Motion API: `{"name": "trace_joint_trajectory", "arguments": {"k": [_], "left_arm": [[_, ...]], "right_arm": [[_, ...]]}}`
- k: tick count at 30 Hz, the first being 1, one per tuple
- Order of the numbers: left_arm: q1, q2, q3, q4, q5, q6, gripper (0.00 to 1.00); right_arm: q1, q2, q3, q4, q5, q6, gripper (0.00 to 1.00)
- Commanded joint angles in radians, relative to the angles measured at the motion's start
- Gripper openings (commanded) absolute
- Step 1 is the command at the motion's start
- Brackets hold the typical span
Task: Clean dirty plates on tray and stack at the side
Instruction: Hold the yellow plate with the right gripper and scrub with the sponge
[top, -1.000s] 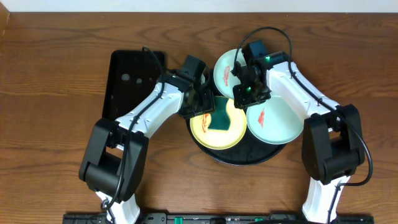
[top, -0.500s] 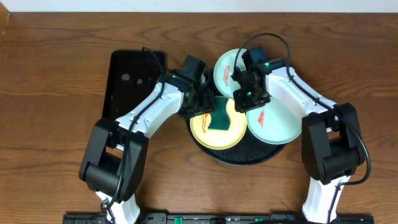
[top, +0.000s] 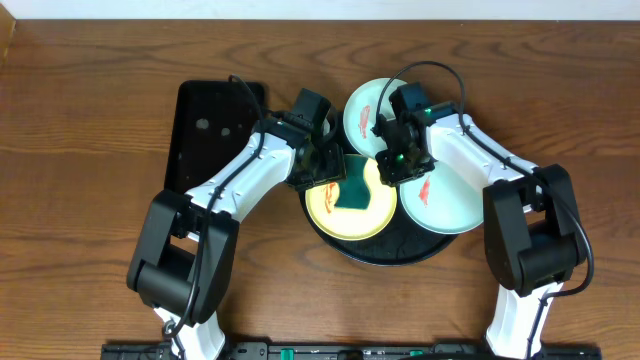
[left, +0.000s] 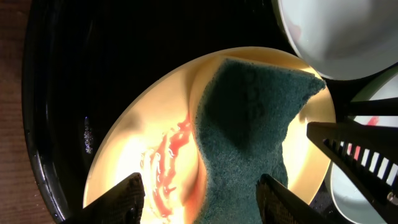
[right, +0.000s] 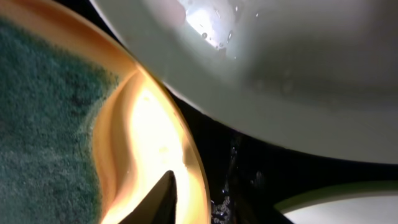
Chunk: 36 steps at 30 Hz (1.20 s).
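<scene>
The round black tray (top: 425, 250) holds three plates. On the pale yellow plate (top: 330, 212), which carries a red smear (left: 166, 163), lies a green sponge (top: 355, 188). One mint plate (top: 362, 108) with a red smear sits at the tray's back, and another (top: 445, 200) sits at the right. My left gripper (left: 200, 199) hovers open over the yellow plate, one fingertip (left: 121, 198) by the smear and the other at the sponge's edge. My right gripper (top: 396, 168) is at the yellow plate's right rim. One of its fingertips (right: 165, 190) rests inside the rim and the other is lost against the dark tray.
A rectangular black tray (top: 210, 130) lies on the wooden table (top: 90, 120) left of the round tray, under my left arm. Both arms meet over the round tray's back half, their grippers close together.
My right gripper has lowered toward the yellow plate's rim, and its jaws have narrowed. The left gripper, the sponge and the plates have not moved.
</scene>
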Motion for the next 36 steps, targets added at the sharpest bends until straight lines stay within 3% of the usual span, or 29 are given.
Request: {"name": "trace_joint_trajectory", "arguments": {"k": [1, 6, 14, 28, 36], "left_arm": [[0.006, 0.004, -0.002, -0.002, 0.010, 0.018, 0.59], [0.006, 0.004, -0.002, -0.002, 0.034, 0.018, 0.59], [-0.020, 0.004, -0.003, 0.010, 0.069, 0.018, 0.59], [-0.115, 0.034, -0.007, 0.028, -0.117, 0.018, 0.59], [-0.117, 0.073, -0.007, 0.035, -0.105, 0.018, 0.59]], "right_arm": [[0.014, 0.006, -0.006, 0.007, 0.006, 0.005, 0.22], [0.014, 0.006, -0.006, 0.011, 0.006, 0.016, 0.11], [0.014, 0.006, -0.006, 0.014, 0.006, 0.047, 0.01], [0.014, 0.006, -0.006, 0.021, 0.006, 0.064, 0.01], [0.014, 0.006, -0.006, 0.021, 0.006, 0.064, 0.01]]}}
